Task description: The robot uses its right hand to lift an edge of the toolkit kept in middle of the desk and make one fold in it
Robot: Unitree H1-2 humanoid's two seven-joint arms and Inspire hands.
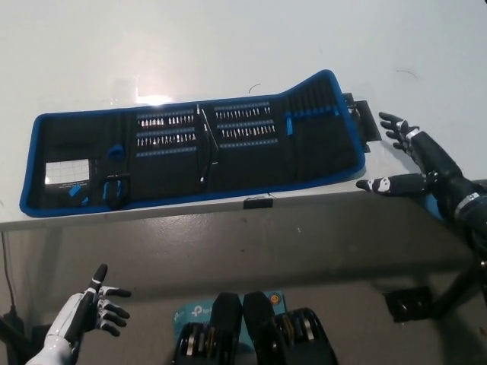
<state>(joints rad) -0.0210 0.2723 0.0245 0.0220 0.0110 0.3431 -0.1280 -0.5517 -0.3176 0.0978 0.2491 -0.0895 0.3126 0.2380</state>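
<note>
The toolkit (198, 148) looks soft and floppy; the empty, spread right hand (411, 163) beside it should pinch its raised right edge

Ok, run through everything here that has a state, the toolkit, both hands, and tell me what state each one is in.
toolkit: unfolded flat on the desk, right end slightly raised, no fold made.
right hand: open, fingers spread, beside the toolkit's right end, not holding it.
left hand: open, resting low below the desk edge, holding nothing.
</note>
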